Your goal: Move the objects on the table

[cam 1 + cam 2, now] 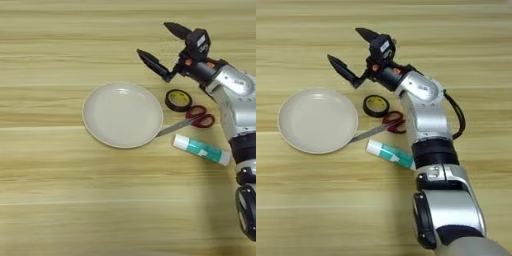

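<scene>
Glue stick [201, 149] lies on the table [50, 200] beside the bare plate [122, 115]; end effector [157, 42] gapes wide, holding nothing.

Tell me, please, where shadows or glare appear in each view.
Left eye view: the round cream plate throws a thin shadow along its lower rim on the light wood table. Right eye view: bright glare sits on the silver forearm; the open black end effector shows no clear shadow.
</scene>
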